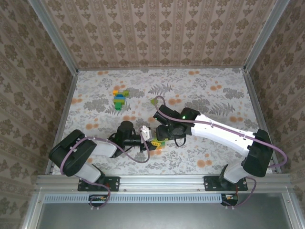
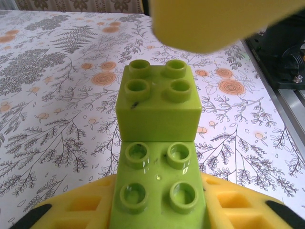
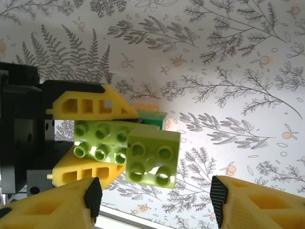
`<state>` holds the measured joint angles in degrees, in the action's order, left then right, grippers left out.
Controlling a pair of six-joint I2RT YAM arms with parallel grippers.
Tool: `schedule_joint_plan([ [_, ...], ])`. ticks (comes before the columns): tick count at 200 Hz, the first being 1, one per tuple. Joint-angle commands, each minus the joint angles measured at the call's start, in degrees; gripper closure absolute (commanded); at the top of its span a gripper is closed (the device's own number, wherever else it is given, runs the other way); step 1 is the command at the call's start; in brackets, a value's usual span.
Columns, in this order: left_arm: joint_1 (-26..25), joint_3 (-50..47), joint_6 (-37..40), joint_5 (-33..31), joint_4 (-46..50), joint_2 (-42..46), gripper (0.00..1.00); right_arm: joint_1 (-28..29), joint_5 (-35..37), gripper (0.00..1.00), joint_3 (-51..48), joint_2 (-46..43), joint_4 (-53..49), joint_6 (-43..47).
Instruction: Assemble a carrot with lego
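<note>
The carrot [image 3: 143,152] is a lime-green stack gripped in the left claw [image 3: 114,143], whose yellow fingers [image 3: 90,106] press on two opposite sides of the long lower brick [image 2: 159,191]. A square four-stud lime brick [image 2: 159,102] sits on the far end of it, studs bare. Seen from the right wrist, it is turned a little askew. Behind the stack a scrap of dark green and orange [image 3: 151,114] peeks out; I can't tell how it joins. Further back on the table [image 1: 214,95] lies one loose lime brick [image 1: 153,101], and left of it a small cluster of yellow, green and blue bricks [image 1: 119,99].
</note>
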<state>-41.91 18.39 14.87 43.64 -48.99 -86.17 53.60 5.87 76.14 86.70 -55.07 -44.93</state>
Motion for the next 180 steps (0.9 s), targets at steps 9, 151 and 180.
schedule_joint_plan([
  [9, 0.0, 0.1, -0.3, -1.1, 2.9, -0.8, 0.48, -1.2, 2.9, 0.35, 1.8, -2.3, -3.6, 1.4],
  [151, 2.8, -3.2, -3.9, 6.7, -1.7, 4.6, 0.00, -2.0, -1.7, 0.35, -6.5, -5.8, -2.6, 1.8],
  [180, 3.4, -3.4, -4.5, 7.5, -2.3, 4.9, 0.00, -0.8, -4.3, 0.36, -11.2, -6.6, 0.0, 0.4],
])
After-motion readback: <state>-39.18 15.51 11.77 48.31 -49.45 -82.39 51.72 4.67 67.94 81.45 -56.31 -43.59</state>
